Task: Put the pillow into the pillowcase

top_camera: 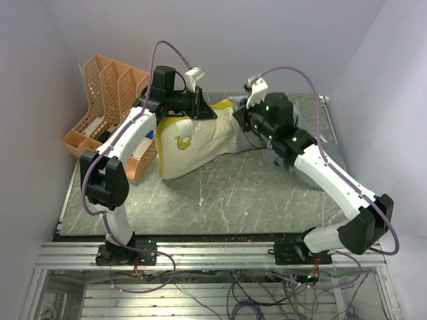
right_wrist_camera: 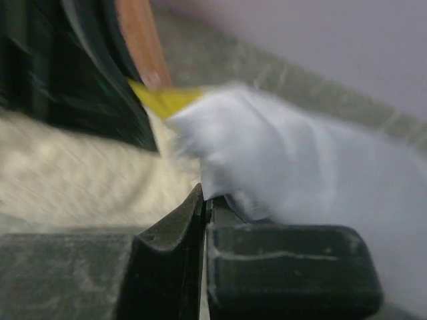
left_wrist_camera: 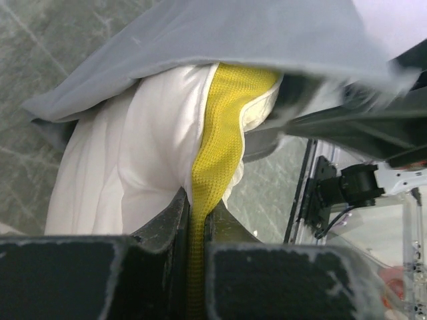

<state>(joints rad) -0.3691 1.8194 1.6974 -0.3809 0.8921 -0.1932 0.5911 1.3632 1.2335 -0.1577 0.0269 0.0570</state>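
Note:
The cream-yellow pillow (top_camera: 193, 147) is held up left of centre, its logo facing up. Its far end goes under the blue-grey pillowcase (top_camera: 235, 107), which is mostly hidden by the arms. My left gripper (top_camera: 200, 108) is at the pillow's far end. In the left wrist view it (left_wrist_camera: 197, 200) is shut on the pillow's olive-yellow side edge (left_wrist_camera: 223, 127), with the pillowcase (left_wrist_camera: 233, 33) draped over the pillow (left_wrist_camera: 133, 153). My right gripper (top_camera: 251, 119) is at the pillowcase. In the blurred right wrist view it (right_wrist_camera: 205, 197) is shut on the pillowcase (right_wrist_camera: 300, 153), beside the pillow (right_wrist_camera: 73, 173).
An orange mesh file rack (top_camera: 110, 93) stands at the back left, touching the left arm's side. Purple walls close in on the left, back and right. The marbled table (top_camera: 233, 200) runs to a metal rail at the near edge.

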